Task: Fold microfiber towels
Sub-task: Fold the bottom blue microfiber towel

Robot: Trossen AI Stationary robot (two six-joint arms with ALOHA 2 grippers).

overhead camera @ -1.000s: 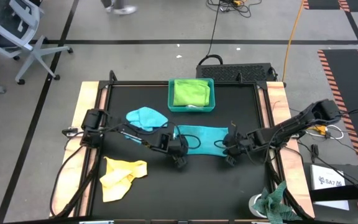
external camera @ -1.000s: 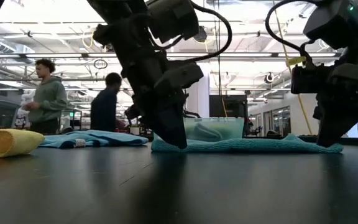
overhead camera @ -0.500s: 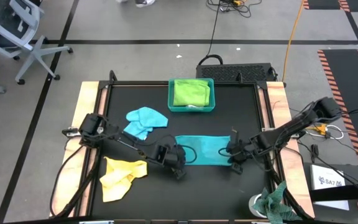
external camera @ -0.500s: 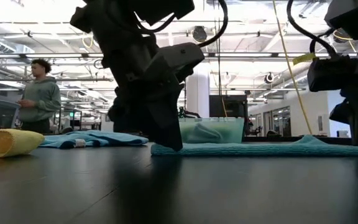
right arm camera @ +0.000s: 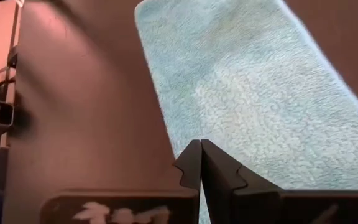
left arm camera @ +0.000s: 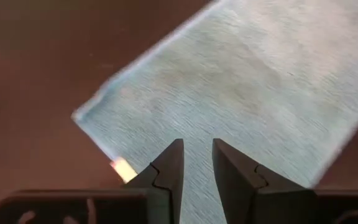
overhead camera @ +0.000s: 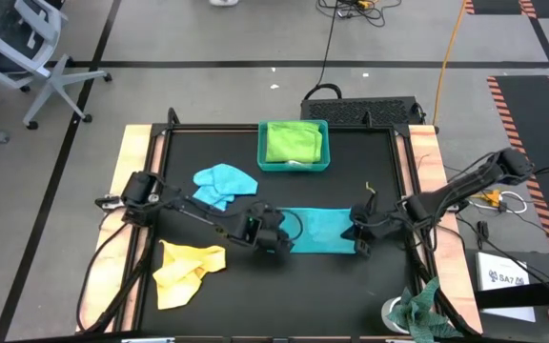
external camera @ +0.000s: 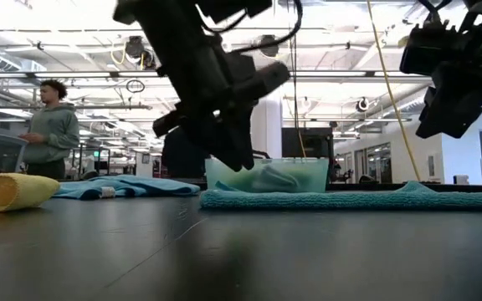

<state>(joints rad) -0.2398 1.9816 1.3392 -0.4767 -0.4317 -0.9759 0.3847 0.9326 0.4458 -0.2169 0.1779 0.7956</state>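
A turquoise towel (overhead camera: 319,232) lies flat as a strip on the black table, seen edge-on in the low view (external camera: 350,199). My left gripper (overhead camera: 277,249) hovers over its left end, open with nothing between the fingers (left arm camera: 196,163). It is lifted clear of the cloth in the low view (external camera: 241,161). My right gripper (overhead camera: 359,245) hangs shut above the towel's right end (right arm camera: 201,149), well clear of it (external camera: 438,127).
A teal tray (overhead camera: 264,143) at the far middle holds a lime green towel (overhead camera: 294,141). A light blue towel (overhead camera: 224,183) lies crumpled at left, a yellow towel (overhead camera: 189,272) near left. A mottled rag (overhead camera: 419,310) sits off the near right corner. A person (external camera: 50,130) stands beyond the table.
Both grippers stood with their tips down at the turquoise towel's two ends and drew it a little toward the table's near edge. They have since risen clear of it. My left gripper has rolled at the wrist. The towel stays flat.
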